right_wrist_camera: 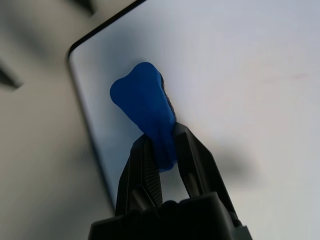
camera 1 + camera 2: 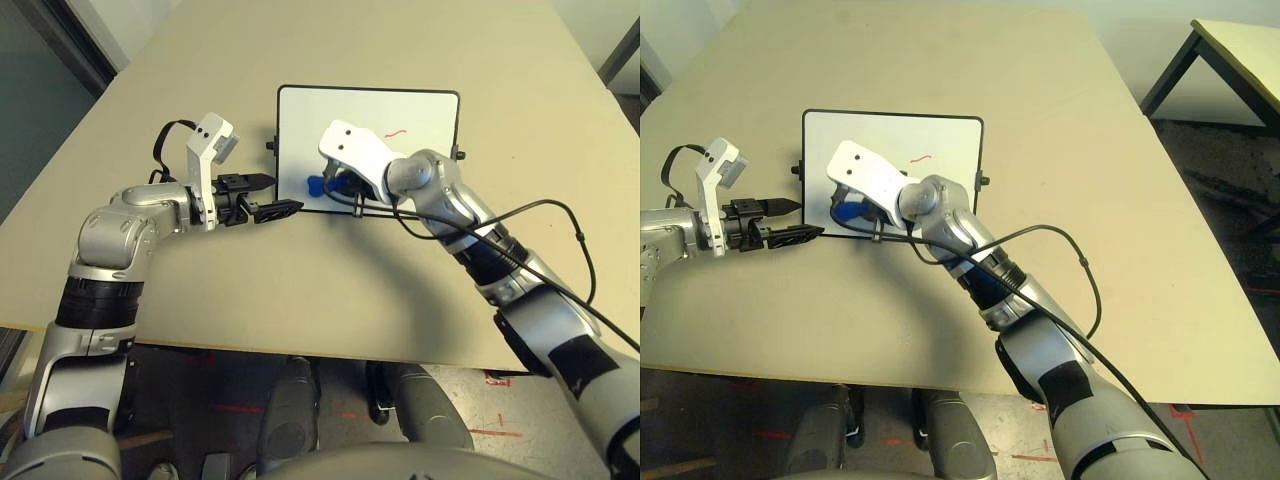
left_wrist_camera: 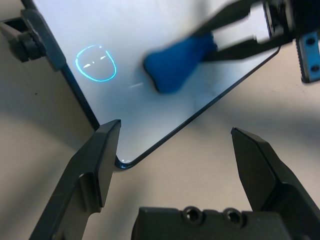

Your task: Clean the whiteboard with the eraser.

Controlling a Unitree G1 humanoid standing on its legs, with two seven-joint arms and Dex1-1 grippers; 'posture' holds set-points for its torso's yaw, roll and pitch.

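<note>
The whiteboard (image 2: 310, 130) lies flat in the middle of the table, with a small red squiggle (image 2: 397, 131) on its far right part. My right gripper (image 2: 330, 186) is shut on the blue eraser (image 1: 145, 110). It holds the eraser against the board's near left area (image 3: 177, 62). My left gripper (image 2: 285, 193) is open and low over the table. Its two fingers straddle the board's near left corner (image 3: 122, 162) with nothing between them. The eraser sits just beyond that corner.
A black cable (image 2: 560, 215) loops over the table from my right forearm. Small black knobs (image 2: 459, 155) stick out from the board's short sides. Another table (image 2: 1240, 50) stands off to the far right. Bare tabletop (image 2: 330, 290) runs from the board to the near edge.
</note>
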